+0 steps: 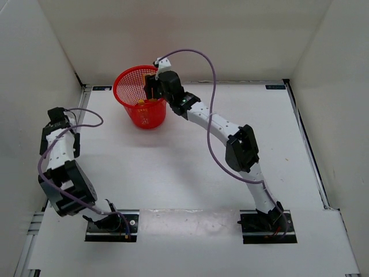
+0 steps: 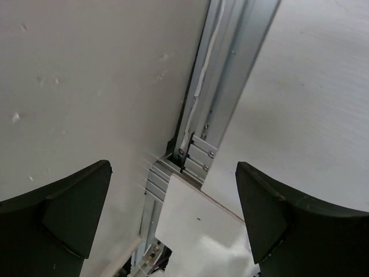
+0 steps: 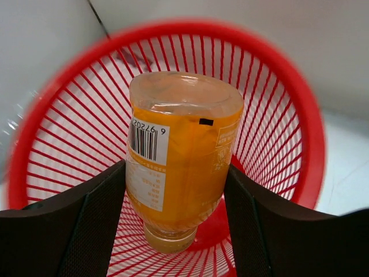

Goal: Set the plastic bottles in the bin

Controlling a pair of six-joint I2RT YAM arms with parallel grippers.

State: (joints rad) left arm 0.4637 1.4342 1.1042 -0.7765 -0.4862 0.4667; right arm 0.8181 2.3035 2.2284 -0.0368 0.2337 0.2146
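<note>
Overhead first: the right arm is stretched across the white table (image 1: 190,167) to the far side, and the right gripper (image 1: 153,86) is poised over the rim of the red mesh bin (image 1: 140,105). The bin stands upright near the back wall, left of centre.

The right wrist view shows the right gripper (image 3: 176,196) clenched on a stubby orange bottle (image 3: 179,156), with one dark finger (image 3: 86,225) pressed to each side of its body. The bottle is inverted, its clear base towards the camera and its pale cap pointing down into the bin (image 3: 311,144). A barcode label faces up and left. The red ribs of the bin ring the bottle on all sides, and the bottle appears held clear of the mesh.

From above, a patch of orange shows through the mesh just below the gripper. I cannot tell whether it is the held bottle or another one.

The left arm is folded at the table's left edge, well apart from the bin. The left gripper (image 1: 56,115) is spread wide with nothing between its fingers (image 2: 63,213), and it faces the side wall (image 2: 86,86) and an aluminium frame rail (image 2: 222,75).
</note>
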